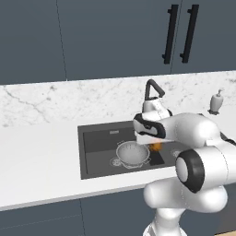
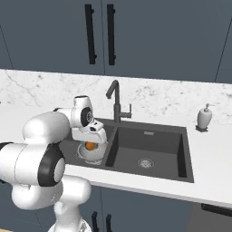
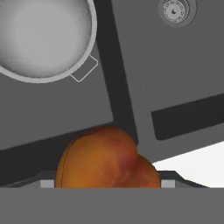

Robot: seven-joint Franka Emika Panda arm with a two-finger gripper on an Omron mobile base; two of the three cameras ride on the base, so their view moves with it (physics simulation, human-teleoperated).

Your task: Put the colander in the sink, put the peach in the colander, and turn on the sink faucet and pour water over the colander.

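Two basins of the sink (image 1: 99, 138), and the colander (image 1: 132, 154) sits in the left one. From the left, the peach (image 1: 157, 146) peeks out beside the arm, above the colander's rim. The hand view brings the fruit close, pinched in the end effector (image 3: 107, 181), colander bowl and a round drain (image 3: 174, 9) beyond. From the right, the faucet (image 2: 116, 102) stands tall behind.

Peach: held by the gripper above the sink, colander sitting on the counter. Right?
Not quite. The colander sits in the sink, in its left basin, as the left base view shows. The peach is indeed held by the gripper above the sink.
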